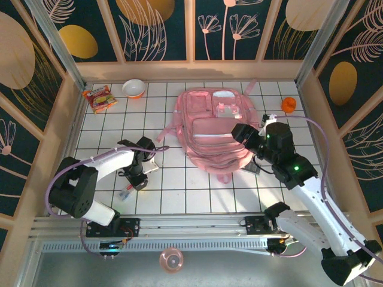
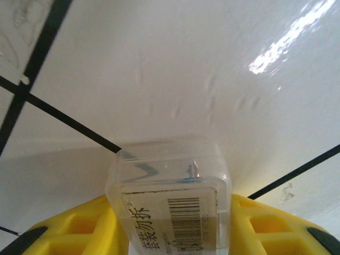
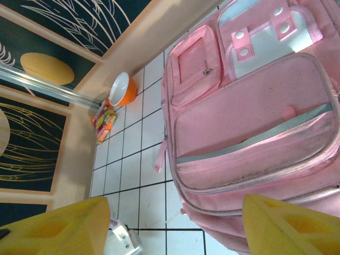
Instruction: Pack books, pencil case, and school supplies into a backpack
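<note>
A small clear packet of school supplies, with a barcode label, lies on the white tiles between the yellow fingers of my left gripper, which press both its sides. From above, the left gripper is low over the tiles left of the pink backpack, and the packet sticks out toward the near edge. My right gripper hangs open above the backpack's right side, nothing between its fingers. The right gripper sits over the bag's right side. The books and pencil case are out of view.
A red-orange-green snack packet and an orange-and-white bowl lie at the far left. A small orange object sits at the far right. Wooden walls edge the tiled floor. A pink strap trails left of the bag.
</note>
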Motion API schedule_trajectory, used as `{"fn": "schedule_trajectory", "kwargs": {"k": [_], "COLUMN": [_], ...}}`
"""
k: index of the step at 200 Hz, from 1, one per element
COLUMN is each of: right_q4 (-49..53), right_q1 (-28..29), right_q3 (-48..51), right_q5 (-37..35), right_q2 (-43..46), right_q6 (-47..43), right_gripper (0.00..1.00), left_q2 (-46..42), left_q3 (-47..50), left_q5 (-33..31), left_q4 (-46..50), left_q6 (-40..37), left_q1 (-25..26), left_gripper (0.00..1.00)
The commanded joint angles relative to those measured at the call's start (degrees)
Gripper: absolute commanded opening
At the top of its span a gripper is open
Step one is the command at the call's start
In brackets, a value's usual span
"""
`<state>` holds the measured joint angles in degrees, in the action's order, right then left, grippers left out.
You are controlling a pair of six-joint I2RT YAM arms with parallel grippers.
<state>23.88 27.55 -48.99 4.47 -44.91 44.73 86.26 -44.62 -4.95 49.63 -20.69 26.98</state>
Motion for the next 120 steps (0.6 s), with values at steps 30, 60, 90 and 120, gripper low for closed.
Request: {"fn": "schedule_trajectory", "kwargs": {"k": [30, 60, 90, 120], "right_q4": [-2.67, -6.16, -7.58, -9.19], "right_q1": [0.23, 0.58, 2.68, 5.8], "right_q3": [1.78, 2.51, 2.18, 1.48], "right_q5": [0.06, 2.31, 1.29, 0.32], "right_q2": [-0.05, -1.35, -1.84, -2.83], "right_q6": [-0.58, -0.86, -3.3, -6.3], "right_gripper": [0.67, 0.66, 0.66, 0.66], "left_q2": [-3.52, -2.54, -5.02, -8.67], "left_q3": [-8.13, -17.13, -22.69, -21.84], "left_q5": [4.76, 10.8, 15.91, 20.81], "left_q4": [0.4, -3.41, -10.96, -22.42], "left_q6": [3.22, 9.0, 20.03, 39.88], "left_q1": [-0.48, -0.44, -0.44, -0.44], "left_gripper": [0.34, 0.28, 0.28, 0.25]}}
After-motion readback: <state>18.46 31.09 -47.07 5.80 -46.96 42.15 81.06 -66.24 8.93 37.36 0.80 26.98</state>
